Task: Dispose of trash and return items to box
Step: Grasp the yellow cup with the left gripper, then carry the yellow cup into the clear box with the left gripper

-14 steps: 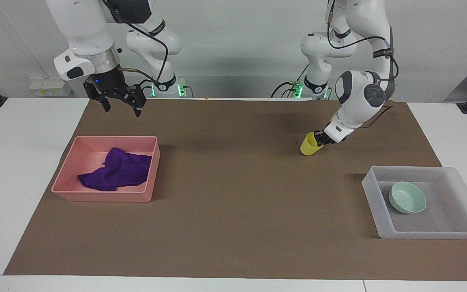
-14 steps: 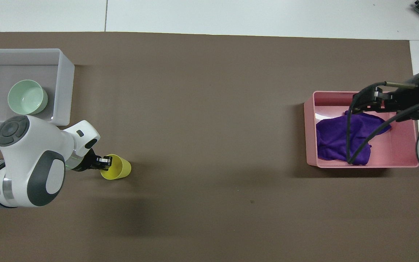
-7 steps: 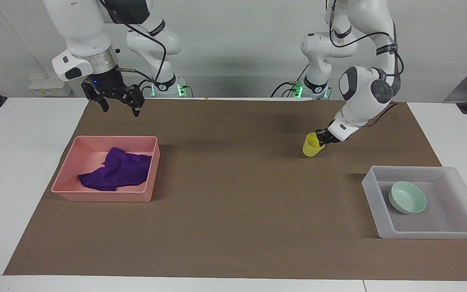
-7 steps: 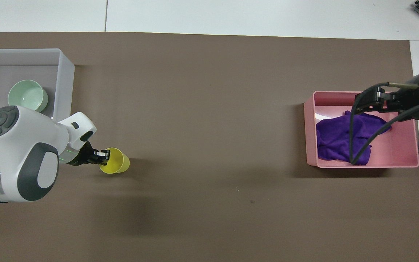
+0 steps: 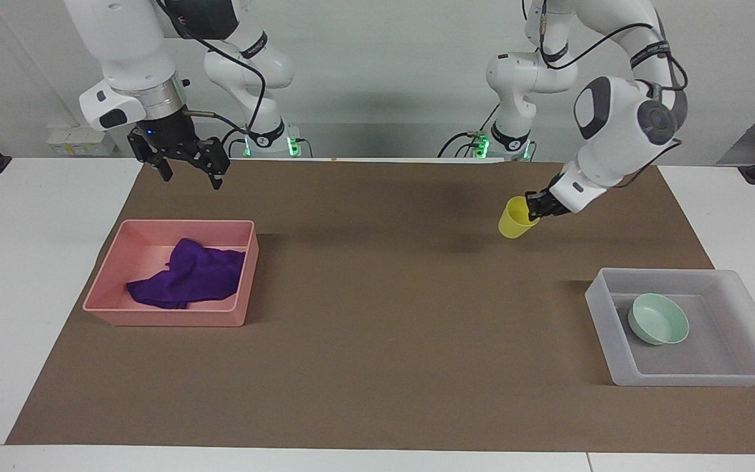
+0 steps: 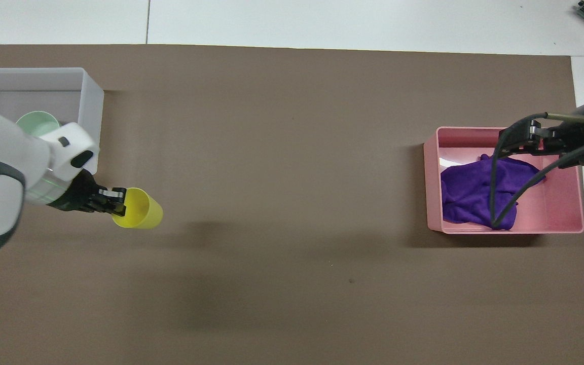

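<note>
Yellow cup [image 5: 516, 218] pinched by its rim in the left hand [image 5: 537, 204], tilted, lifted clear of the brown surface [image 5: 377, 314], presumably for carrying to the whitish box [image 5: 679, 379] at the left arm's end. Mint bowl [image 5: 658, 318] already inside that box. Purple rag [image 5: 189, 275] lying in the pink tray [image 5: 168, 320]. Right hand [image 5: 187, 172] spread wide, grasping nothing, waiting above the surface near the pink tray.

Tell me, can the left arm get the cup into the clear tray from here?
Probably yes. The left claw holds the cup up over the mat; the clear tray is open-topped, with only the bowl inside.
</note>
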`<action>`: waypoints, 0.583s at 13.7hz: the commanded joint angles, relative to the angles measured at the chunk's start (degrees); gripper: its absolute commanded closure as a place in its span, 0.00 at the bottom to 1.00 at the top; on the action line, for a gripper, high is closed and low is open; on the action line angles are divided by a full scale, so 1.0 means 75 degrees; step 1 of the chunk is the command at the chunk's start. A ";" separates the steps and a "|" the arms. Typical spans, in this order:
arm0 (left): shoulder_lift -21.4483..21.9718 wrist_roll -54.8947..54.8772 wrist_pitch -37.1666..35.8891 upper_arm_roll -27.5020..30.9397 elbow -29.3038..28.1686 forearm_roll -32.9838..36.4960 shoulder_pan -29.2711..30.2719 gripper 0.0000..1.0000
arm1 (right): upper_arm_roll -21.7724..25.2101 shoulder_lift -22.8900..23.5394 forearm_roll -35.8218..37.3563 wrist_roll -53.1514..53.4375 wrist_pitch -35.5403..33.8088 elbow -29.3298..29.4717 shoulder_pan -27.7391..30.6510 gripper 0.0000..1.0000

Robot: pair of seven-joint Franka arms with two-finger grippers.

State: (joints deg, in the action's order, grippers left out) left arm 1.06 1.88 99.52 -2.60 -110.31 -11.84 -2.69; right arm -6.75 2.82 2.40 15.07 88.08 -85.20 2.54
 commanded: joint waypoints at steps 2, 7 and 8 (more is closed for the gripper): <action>-0.0398 0.0042 -0.0484 -0.0029 0.1323 0.0009 0.0792 1.00 | 0.0325 -0.0060 -0.0180 -0.0252 0.0092 -0.0053 -0.0222 0.00; -0.0517 0.0347 -0.0848 -0.0029 0.1407 0.0219 0.0780 1.00 | 0.0302 -0.0060 -0.0192 -0.0228 0.0081 -0.0053 -0.0222 0.00; -0.0517 0.0370 -0.0813 -0.0029 0.1407 0.0254 0.0781 1.00 | 0.0302 -0.0060 -0.0192 -0.0217 0.0069 -0.0053 -0.0222 0.00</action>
State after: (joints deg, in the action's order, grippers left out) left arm -1.86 3.25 94.97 -2.93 -101.94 -11.38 3.18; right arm -4.85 2.82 2.37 15.07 88.08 -85.20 0.94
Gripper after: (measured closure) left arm 0.960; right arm 0.000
